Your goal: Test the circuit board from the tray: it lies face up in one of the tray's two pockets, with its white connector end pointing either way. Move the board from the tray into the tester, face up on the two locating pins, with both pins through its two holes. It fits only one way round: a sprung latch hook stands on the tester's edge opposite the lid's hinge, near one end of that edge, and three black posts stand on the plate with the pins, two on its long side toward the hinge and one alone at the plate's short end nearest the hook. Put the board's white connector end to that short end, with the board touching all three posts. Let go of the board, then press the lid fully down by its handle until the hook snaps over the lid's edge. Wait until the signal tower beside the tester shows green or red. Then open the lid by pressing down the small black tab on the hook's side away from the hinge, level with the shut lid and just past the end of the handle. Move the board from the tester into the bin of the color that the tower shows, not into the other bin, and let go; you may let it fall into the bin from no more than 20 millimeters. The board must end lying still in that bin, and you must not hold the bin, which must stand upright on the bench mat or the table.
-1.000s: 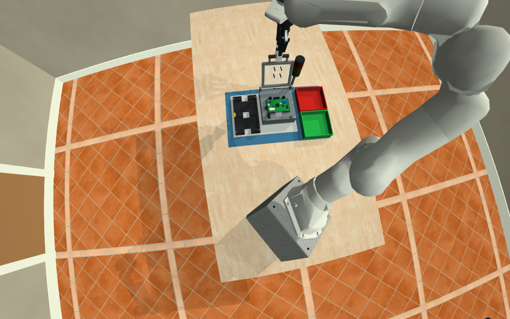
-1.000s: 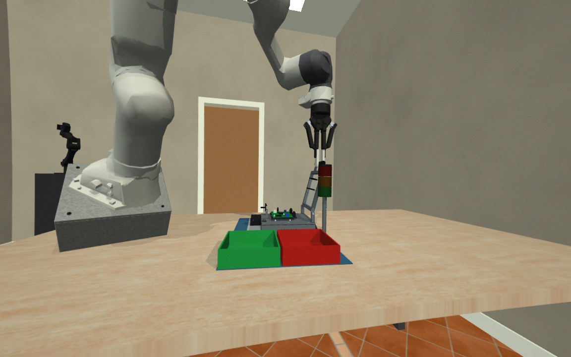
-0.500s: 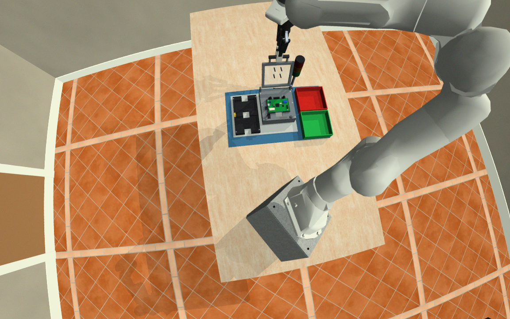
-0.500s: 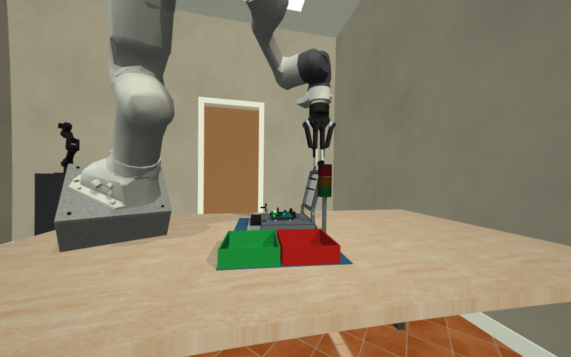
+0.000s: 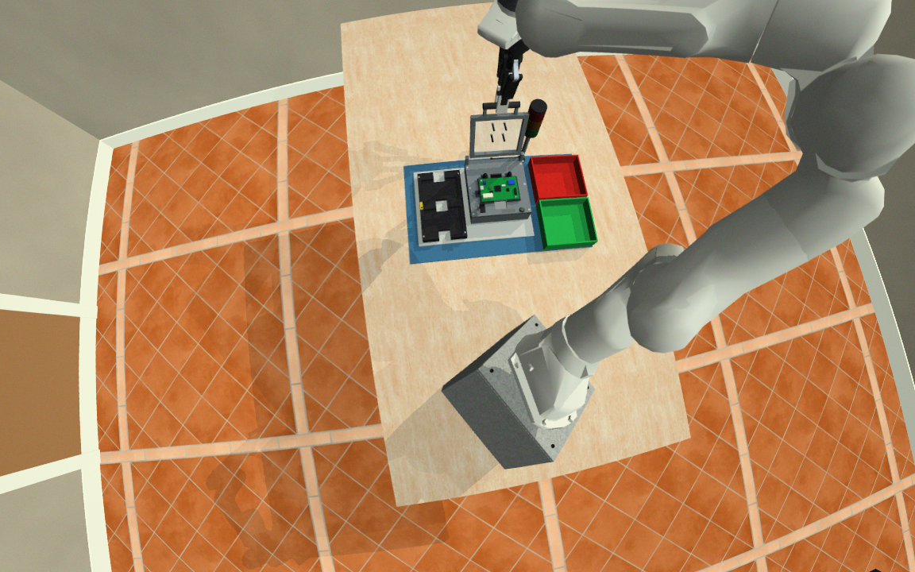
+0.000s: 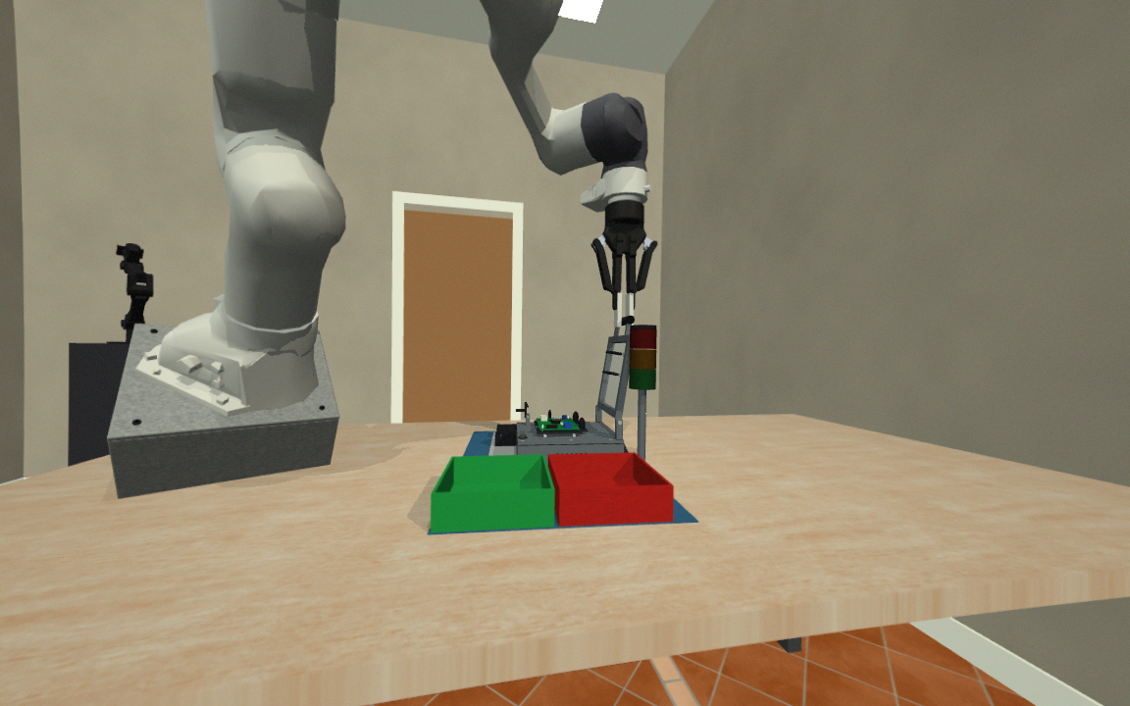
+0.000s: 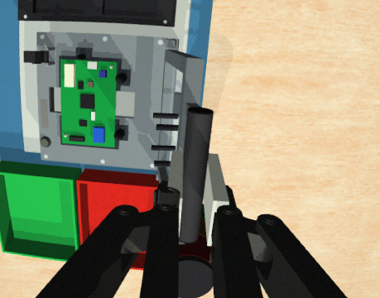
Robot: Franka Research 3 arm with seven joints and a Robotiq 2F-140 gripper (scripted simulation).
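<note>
The green circuit board (image 5: 495, 188) lies face up on the tester's plate (image 5: 491, 202), also in the wrist view (image 7: 88, 102), with its white connector toward the tray side. The tester's lid (image 5: 496, 133) (image 6: 611, 373) stands open, nearly upright. My gripper (image 5: 505, 95) is above the lid's top edge and shut on the lid's dark bar handle (image 7: 194, 165), seen from the side in the exterior view (image 6: 624, 307). The signal tower (image 6: 642, 355) stands beside the tester; none of its segments looks lit.
The black tray (image 5: 439, 206) with both pockets empty lies left of the tester on the blue mat. The red bin (image 5: 557, 176) and green bin (image 5: 566, 222) stand right of it. The latch hook (image 7: 36, 56) sits on the tester's edge opposite the hinge.
</note>
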